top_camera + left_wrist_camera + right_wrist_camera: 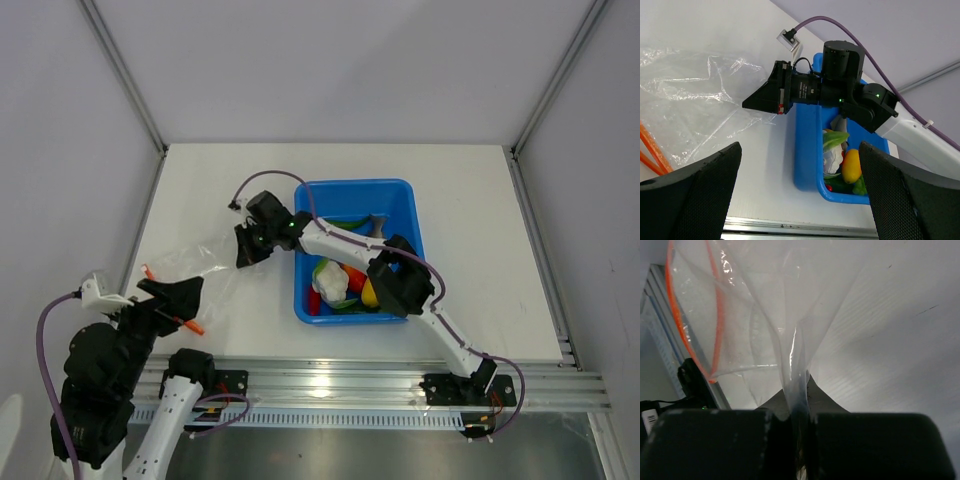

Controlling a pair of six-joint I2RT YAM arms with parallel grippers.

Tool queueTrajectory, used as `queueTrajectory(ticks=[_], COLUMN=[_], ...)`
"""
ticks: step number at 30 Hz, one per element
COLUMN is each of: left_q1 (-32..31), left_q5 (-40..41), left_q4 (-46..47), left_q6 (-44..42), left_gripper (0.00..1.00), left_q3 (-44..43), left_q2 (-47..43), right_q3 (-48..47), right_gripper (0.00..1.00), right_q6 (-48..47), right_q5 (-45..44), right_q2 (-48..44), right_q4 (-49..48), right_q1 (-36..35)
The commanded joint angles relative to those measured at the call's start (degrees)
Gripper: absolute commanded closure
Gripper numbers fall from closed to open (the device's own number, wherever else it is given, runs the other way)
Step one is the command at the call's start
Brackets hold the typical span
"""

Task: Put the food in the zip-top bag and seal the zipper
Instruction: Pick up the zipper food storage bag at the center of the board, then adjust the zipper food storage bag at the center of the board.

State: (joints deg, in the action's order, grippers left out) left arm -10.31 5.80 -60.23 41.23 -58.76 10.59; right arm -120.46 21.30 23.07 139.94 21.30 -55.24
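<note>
The clear zip-top bag [190, 262] lies crumpled on the table left of the tub. Its red-orange zipper [188, 324] sits by my left gripper [168, 300], which is open and holds nothing. My right gripper [245, 246] reaches left past the tub's far left corner and is shut on a fold of the zip-top bag [790, 320]. The plastic runs down between its fingers [730, 440], and the zipper [716, 315] curves at upper left. The food stays in the tub: white cauliflower [330, 280], yellow fruit [851, 165], green grapes [860, 186], grey fish [378, 228].
The blue tub [404, 215] stands mid-table with the right arm [345, 243] stretched across it. In the left wrist view the tub's near wall [806, 150] is between my open fingers [690, 195]. A metal rail [400, 385] runs along the table's front edge.
</note>
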Motion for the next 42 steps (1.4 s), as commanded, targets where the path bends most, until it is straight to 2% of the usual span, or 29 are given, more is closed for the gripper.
queueTrajectory(ticks=[1, 11, 15, 20, 21, 25, 31, 35, 42], left_q1=[0.20, 0.20, 0.20, 0.20, 0.20, 0.20, 0.20, 0.29, 0.29], left_q5=[-1.32, -1.24, -1.14, -2.37, -3.07, -14.11, -19.77, -23.28, -24.00], left_q4=[0.90, 0.99, 0.99, 2.04, 2.39, 6.78, 8.46, 9.95, 12.24], left_q6=[-3.61, -6.78, -7.22, -7.31, -7.31, -8.54, -5.56, -3.18, -0.63], left_gripper=[0.01, 0.02, 0.04, 0.05, 0.06, 0.20, 0.16, 0.16, 0.17], left_q3=[-2.93, -6.72, -6.80, -5.84, -5.58, -3.91, -1.19, 0.92, 3.48], left_q2=[0.57, 0.75, 0.48, 1.10, 1.27, 2.85, 8.12, 10.24, 10.33], right_q3=[-1.53, 6.20, 15.13, 27.46, 29.39, 37.74, 48.56, 53.22, 58.14], right_gripper=[1.00, 1.00, 1.00, 1.00, 1.00, 1.00, 1.00, 1.00, 1.00], right_q6=[3.04, 9.98, 12.44, 17.80, 18.25, 18.08, 16.85, 15.44, 13.77], right_q5=[1.19, 8.20, 11.28, 19.27, 20.60, 26.40, 34.05, 34.76, 36.60], right_q2=[-8.09, -19.52, -25.67, -33.83, -34.90, -40.00, -47.64, -51.87, -57.49], right_q4=[-4.77, -12.23, -16.28, -27.35, -28.76, -32.98, -37.46, -38.09, -36.42], right_q1=[1.27, 7.86, 12.34, 18.14, 19.02, 22.81, 25.36, 25.45, 27.46])
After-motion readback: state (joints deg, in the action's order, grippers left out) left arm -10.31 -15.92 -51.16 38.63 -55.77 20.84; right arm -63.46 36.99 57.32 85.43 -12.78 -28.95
